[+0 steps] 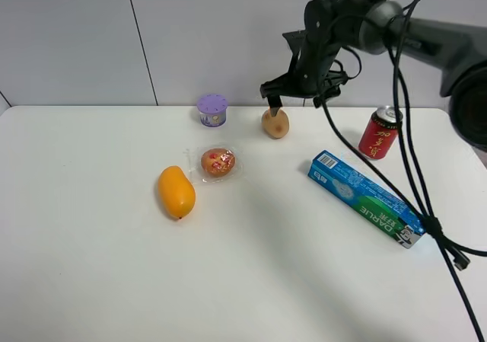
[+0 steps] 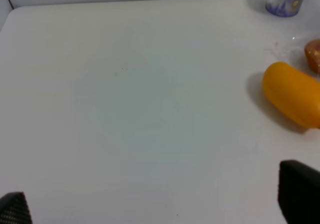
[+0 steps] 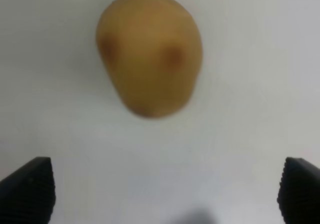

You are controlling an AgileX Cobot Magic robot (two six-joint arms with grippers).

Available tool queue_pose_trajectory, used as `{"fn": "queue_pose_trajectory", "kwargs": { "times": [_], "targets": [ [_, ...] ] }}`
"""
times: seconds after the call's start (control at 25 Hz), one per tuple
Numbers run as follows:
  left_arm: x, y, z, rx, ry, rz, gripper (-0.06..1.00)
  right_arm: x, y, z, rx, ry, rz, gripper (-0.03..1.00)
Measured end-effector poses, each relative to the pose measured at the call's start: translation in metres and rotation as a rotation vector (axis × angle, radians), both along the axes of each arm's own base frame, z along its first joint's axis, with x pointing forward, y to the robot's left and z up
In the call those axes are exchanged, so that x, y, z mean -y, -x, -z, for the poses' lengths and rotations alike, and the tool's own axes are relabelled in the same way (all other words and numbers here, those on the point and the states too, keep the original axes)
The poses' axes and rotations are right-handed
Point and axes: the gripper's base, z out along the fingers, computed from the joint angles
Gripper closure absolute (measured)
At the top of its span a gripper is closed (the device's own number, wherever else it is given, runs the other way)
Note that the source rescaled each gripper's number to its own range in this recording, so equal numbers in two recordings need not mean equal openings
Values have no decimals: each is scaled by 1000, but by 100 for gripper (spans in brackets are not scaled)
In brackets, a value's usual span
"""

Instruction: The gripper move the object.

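The object, a tan potato-like lump (image 1: 275, 123) with reddish-brown spots, sits on the white table (image 1: 91, 266) at the back, near the wall. My right gripper (image 1: 295, 98) hangs just above it, open and empty. In the right wrist view the lump (image 3: 150, 52) lies on the table beyond the gripper (image 3: 165, 191), apart from both spread fingertips (image 3: 27, 189). My left gripper (image 2: 157, 204) is open and empty over bare table. It does not show in the exterior view.
An orange mango (image 1: 176, 192) and a plastic-wrapped round cake (image 1: 218, 162) lie left of the lump. A purple cup (image 1: 212, 110) stands by the wall. A red can (image 1: 380, 132) and a blue-green box (image 1: 365, 199) lie to the right. Black cables (image 1: 415, 182) hang over the box.
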Motion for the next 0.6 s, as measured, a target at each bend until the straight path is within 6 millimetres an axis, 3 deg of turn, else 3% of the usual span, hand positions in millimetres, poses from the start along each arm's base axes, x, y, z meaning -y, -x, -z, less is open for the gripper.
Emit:
{"fn": "queue_pose_trajectory", "kwargs": {
  "times": [0.24,0.6],
  "targets": [
    [0,0,0,0,0,0,-6,8,36,-70,-24,30,-35,12],
    [0,0,0,0,0,0,-6,16,71,-128,47,16,-57,12]
  ]
}}
